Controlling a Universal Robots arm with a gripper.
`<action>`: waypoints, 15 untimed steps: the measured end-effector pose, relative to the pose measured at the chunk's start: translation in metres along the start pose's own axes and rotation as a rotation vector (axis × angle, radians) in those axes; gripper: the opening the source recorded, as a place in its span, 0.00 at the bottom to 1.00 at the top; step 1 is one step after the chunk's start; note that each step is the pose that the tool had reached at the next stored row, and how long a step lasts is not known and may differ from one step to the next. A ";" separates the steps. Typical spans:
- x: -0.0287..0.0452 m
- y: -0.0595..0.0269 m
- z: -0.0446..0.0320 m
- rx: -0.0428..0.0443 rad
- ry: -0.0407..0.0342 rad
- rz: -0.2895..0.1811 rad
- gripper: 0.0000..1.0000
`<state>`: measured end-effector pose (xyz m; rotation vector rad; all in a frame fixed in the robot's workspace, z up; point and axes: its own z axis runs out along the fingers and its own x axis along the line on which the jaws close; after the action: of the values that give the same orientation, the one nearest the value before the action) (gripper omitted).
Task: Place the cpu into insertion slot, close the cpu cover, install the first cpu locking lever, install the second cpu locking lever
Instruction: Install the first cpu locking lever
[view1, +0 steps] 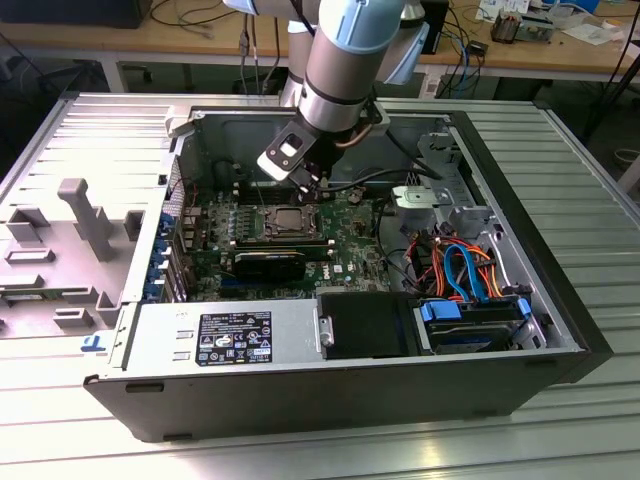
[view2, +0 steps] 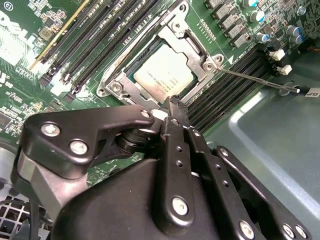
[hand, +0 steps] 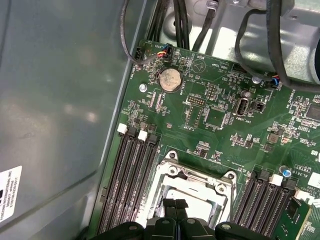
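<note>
Ribbed metal tabletop (view1: 320, 455) lay under an open computer case (view1: 300, 400), and beyond it we saw a wooden workbench (view1: 200, 35) strewn with cables. Inside the case, a silvery power supply (view1: 220, 340) sat along the near wall, and a bundle of orange and blue cables (view1: 465, 265) lay toward the exterior view's right. The arm reached down from the far side, its gripper (view1: 312, 190) hanging just above the green board (view1: 350, 255) at the far edge of the insertion slot (view1: 290, 224). In both wrist views the gripper (view2: 173, 104) (hand: 175, 204) had its black fingers pressed together, and we made out nothing between them; the tips stood just beside the socket's metal rim. The cpu (view2: 162, 75) lay flat in the slot, its pale grey top showing through the square opening of the cpu cover (view2: 196, 49), which was folded down around it. From one corner of the socket a thin lever rod (view2: 255, 78) ran out over the neighbouring memory slots (view2: 225, 95); we could not tell whether it was latched. More long black memory slots (hand: 130, 170) flanked the socket on its other side. In the first wrist view, a round coin battery (hand: 169, 79) sat on the board well apart from the socket.
</note>
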<state>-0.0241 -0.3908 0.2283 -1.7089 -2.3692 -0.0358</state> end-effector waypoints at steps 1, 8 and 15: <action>0.0000 0.0000 0.0000 0.0019 -0.0010 -0.010 0.11; 0.0001 0.0001 0.0000 0.0115 -0.0144 -0.039 0.11; 0.0007 -0.0012 0.0005 0.0400 -0.1324 -0.020 0.11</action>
<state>-0.0255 -0.3904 0.2280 -1.7192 -2.4627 0.1246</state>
